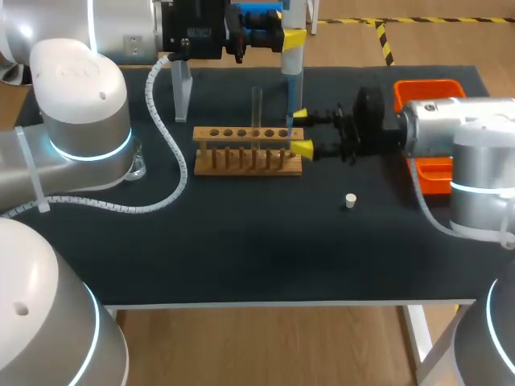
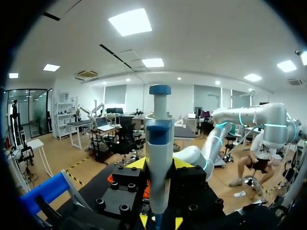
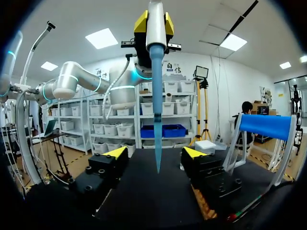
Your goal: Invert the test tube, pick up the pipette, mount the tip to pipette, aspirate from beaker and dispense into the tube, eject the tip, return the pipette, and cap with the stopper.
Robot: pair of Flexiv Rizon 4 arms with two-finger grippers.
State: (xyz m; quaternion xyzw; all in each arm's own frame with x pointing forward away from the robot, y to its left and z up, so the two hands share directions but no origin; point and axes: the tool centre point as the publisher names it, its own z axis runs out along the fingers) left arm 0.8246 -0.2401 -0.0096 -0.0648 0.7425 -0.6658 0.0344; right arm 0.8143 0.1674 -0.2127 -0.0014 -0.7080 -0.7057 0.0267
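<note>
Head view, upper centre: left pincer clamped on pipette, long axis vertical, blue tip down just right of upright test tube in wooden rack; right pincer spread open either side of that tip.

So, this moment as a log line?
left gripper: shut on pipette, tip mounted | right gripper: open beside rack | tube: in rack | stopper: off tube
</note>
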